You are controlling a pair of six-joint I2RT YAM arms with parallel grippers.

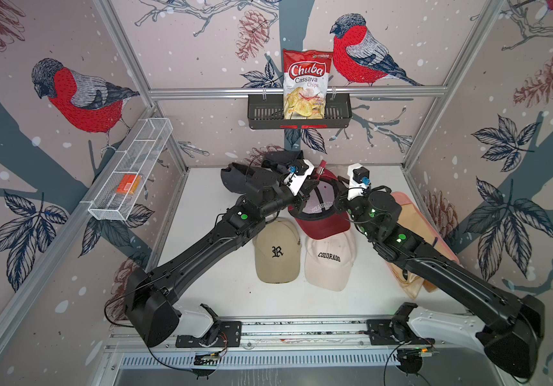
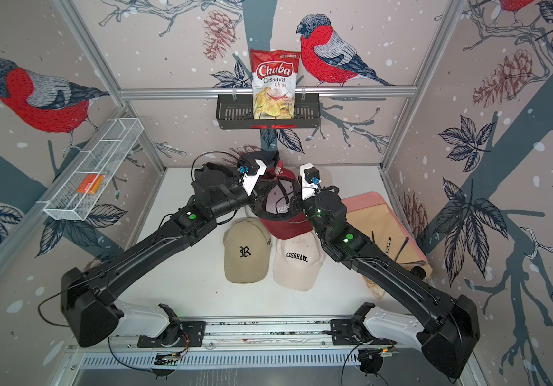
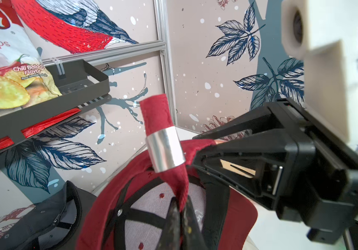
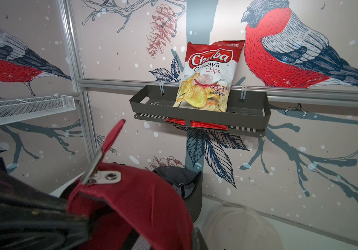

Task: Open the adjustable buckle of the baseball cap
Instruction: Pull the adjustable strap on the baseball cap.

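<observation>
Tension seems to be the point of this hold. The maroon cap (image 1: pixel 322 224) hangs upside down above the table (image 1: pixel 221 287), near the middle of its back edge. It is slung between the two arms so that its rear closure faces up, clear of the tan cap (image 1: pixel 277 254) and cream cap (image 1: pixel 330 264) lying forward of it. The left gripper (image 3: pixel 181 205) is clamped on the strap (image 3: pixel 177 181) close to the silver buckle (image 3: pixel 165 149), a purchase that would let it draw the strap through. The right gripper (image 3: pixel 202 149) has its fingertips at the cap's rear band just beside the buckle, on the opposite side, likely as the anchor. Whether they pinch the cloth or merely rest against it I cannot tell. In the right wrist view the buckle's metal flap (image 4: pixel 93 164) stands tilted up off its riveted plate, with the strap's free end poking past it. The clasp therefore looks released, though the strap is not yet pulled out.
</observation>
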